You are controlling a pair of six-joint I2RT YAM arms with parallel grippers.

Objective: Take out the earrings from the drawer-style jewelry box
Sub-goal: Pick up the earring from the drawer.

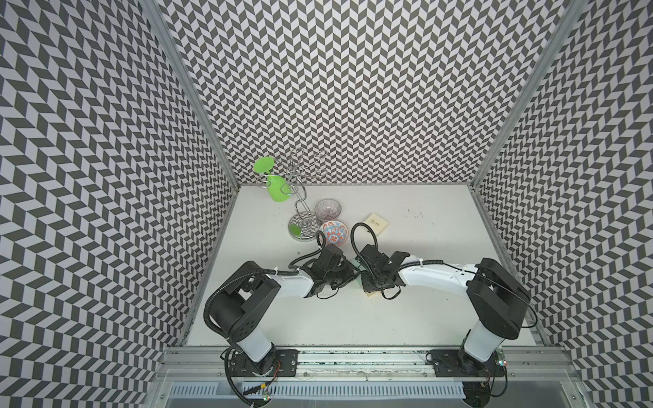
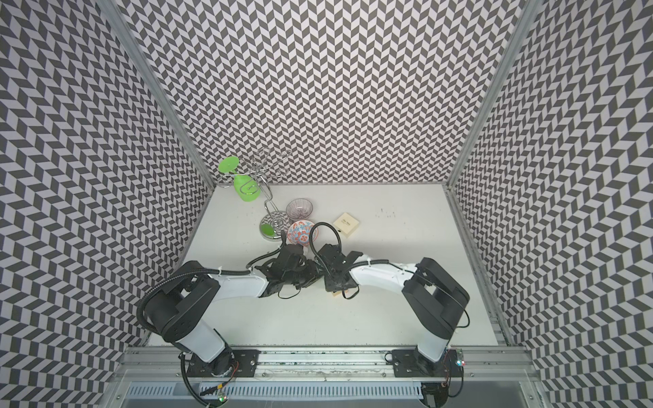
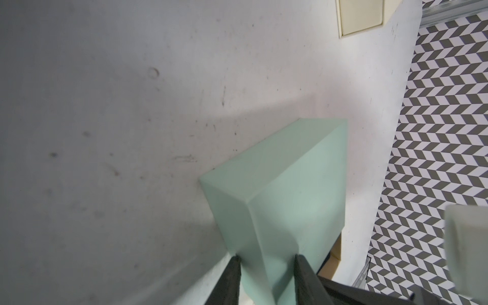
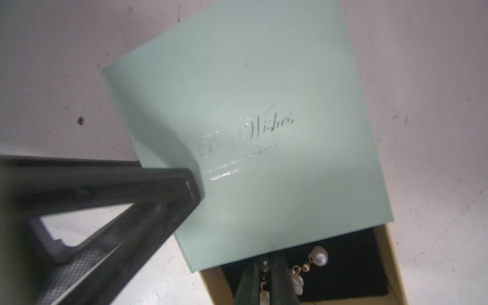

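The mint-green jewelry box lies on the white table between the two arms. Its tan drawer is slid partly out, showing a black lining. My left gripper is shut on a corner of the box's green sleeve, one finger on each side. Down in the drawer, my right gripper is shut on one of the earrings, a small pearl with a white pendant. A second pearl earring lies on the lining beside the fingers. In both top views the arms hide most of the box; a drawer edge still shows.
A cream square box lies behind the arms. To its left are a red-and-blue patterned bowl, a clear purple-lined bowl, and a chrome wire stand holding a green glass. Patterned walls enclose the table on three sides.
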